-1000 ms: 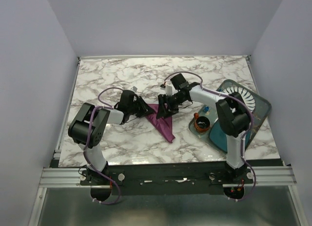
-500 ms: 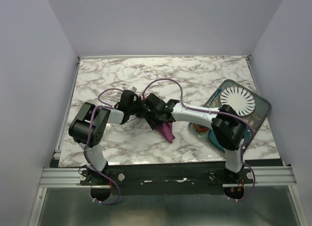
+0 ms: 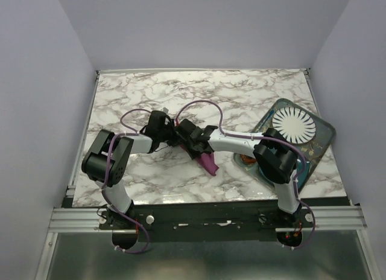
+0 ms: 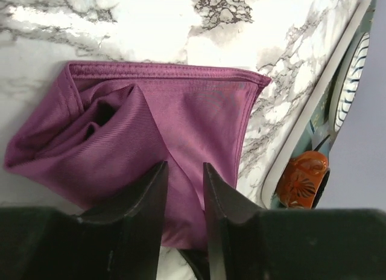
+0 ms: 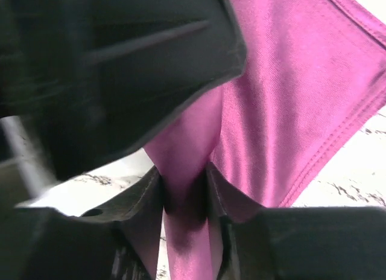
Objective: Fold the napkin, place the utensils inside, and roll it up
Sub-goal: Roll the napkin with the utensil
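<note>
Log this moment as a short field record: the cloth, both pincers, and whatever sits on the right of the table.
napkin: plum cloth, folded, lying on the marble table
left pincer: fingers astride a ridge of the napkin; grip unclear
right pincer: closing on a bunched fold of the napkin
plate: white, ribbed, on the teal mat
cup: orange-rimmed, on the mat's side nearer the napkin

Light: I get even, bright overhead light; shadows faint.
Glare: white sheen on the tabletop (image 4: 42, 17), upper left, left wrist view.
Blur: right wrist view, dark upper-left mass unfocused; napkin (image 5: 289, 99) weave sharp.
</note>
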